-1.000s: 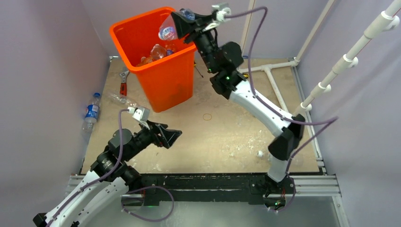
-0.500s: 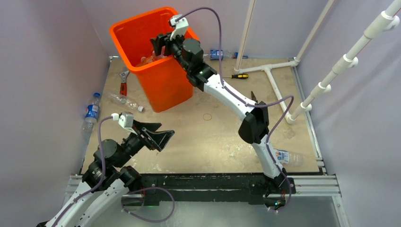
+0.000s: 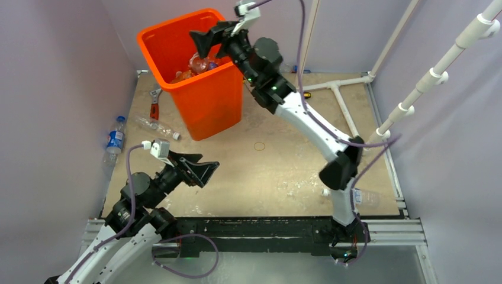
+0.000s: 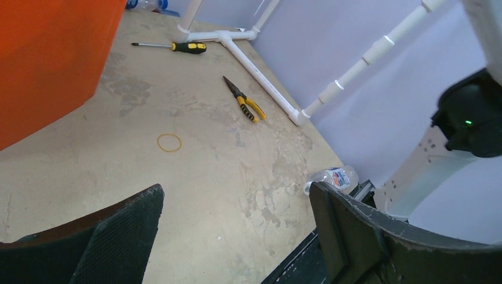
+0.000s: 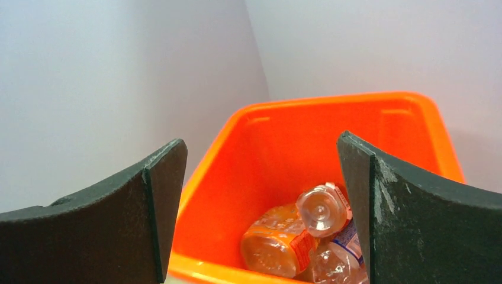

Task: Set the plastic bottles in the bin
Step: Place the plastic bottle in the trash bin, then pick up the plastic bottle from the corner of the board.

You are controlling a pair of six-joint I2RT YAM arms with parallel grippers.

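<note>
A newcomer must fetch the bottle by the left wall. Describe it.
Find the orange bin. Left of it, beyond the wrench and a clear bottle, the stray bottle lies at the left edge of the table. Unlike its clear neighbour, it has a blue label.

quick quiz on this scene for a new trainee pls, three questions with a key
1. True or false: the right end effector is shut on a bottle above the large orange plastic bin.
2. In the top view, how many plastic bottles lie on the beige wooden table left of the bin? A none, B two, C five.
3. What does the left end effector hold?
Key: 1 false, it is open and empty. 2 B: the clear plastic bottle with a blue label and the clear crushed plastic bottle. 3 nothing; it is open.
</note>
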